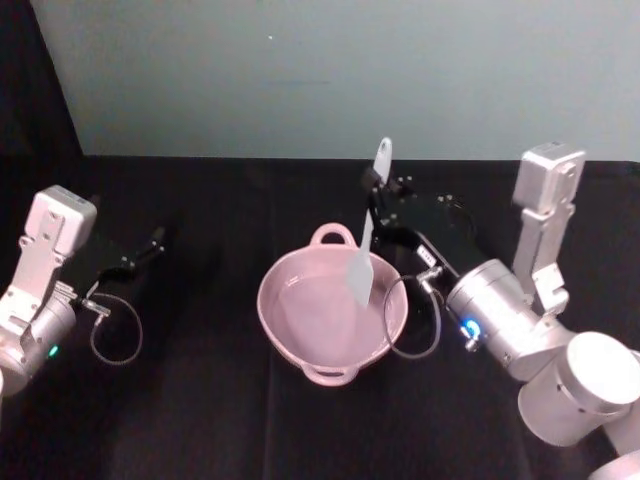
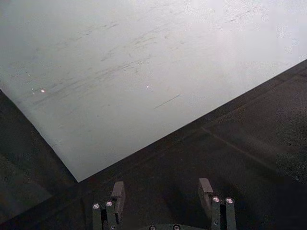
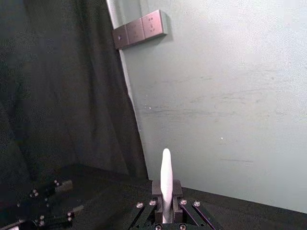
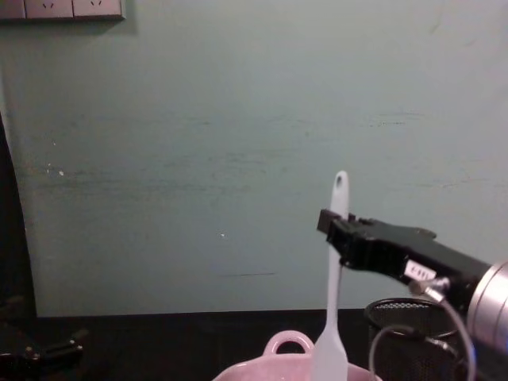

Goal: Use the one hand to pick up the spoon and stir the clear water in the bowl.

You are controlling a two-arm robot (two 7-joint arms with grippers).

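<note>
Far left of bowl: left gripper parked, jaws wide apart, empty. Over bowl: spoon upright, blade down inside rim. Right of bowl: right gripper clamped on upper handle. Spoon looks light, stiff, slick plastic; grip high on handle suits stirring.

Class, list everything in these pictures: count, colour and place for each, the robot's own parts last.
bowl: one, pink, middle of the table.
spoon: one, white, upright, blade down in the bowl.
mesh cup: one, black, right of the bowl.
table: one, black.
wall: one, pale green, behind the table.
socket plate: one, grey, on the wall.
right hand: one, black, shut on the spoon above the bowl.
left hand: one, black, open, at the table's left.
</note>
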